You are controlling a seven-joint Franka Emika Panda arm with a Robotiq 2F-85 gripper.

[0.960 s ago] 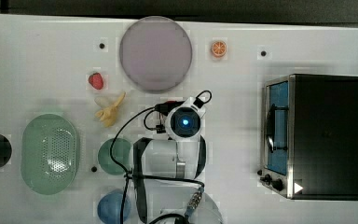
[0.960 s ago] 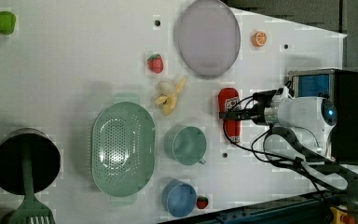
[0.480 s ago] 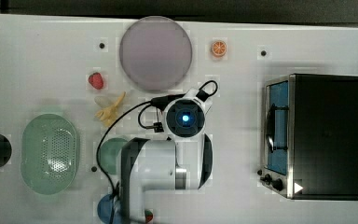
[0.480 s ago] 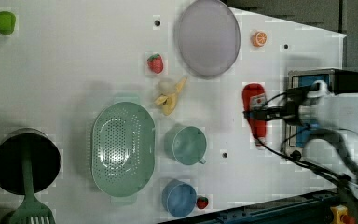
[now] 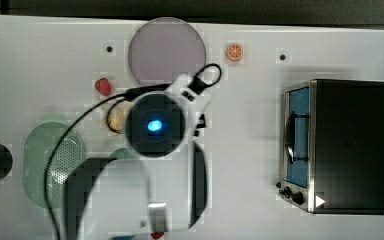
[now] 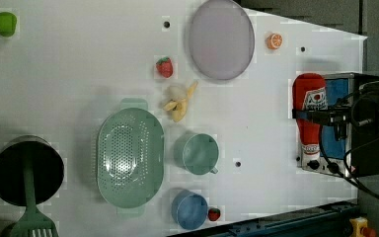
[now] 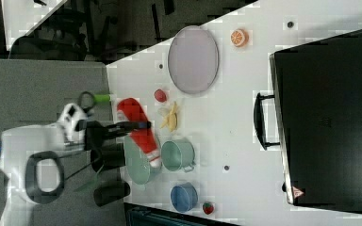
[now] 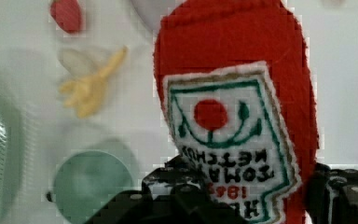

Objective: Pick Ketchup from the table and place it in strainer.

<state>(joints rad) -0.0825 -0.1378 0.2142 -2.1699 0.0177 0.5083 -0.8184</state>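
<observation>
- The gripper (image 6: 321,117), at the right of the left view, has its jaws clamped across the Ketchup (image 6: 310,111), which hangs raised above the bench (image 6: 79,74)
- The strainer (image 6: 130,157) sits lower left of centre, well apart, beside a green mug (image 6: 197,153)

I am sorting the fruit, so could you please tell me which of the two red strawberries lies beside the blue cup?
The small red strawberry at the table's front edge; the other strawberry lies near the grey plate.

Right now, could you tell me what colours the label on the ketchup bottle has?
White with green outlines and a red dot; the wrist view shows the label on the ketchup bottle best.
</observation>
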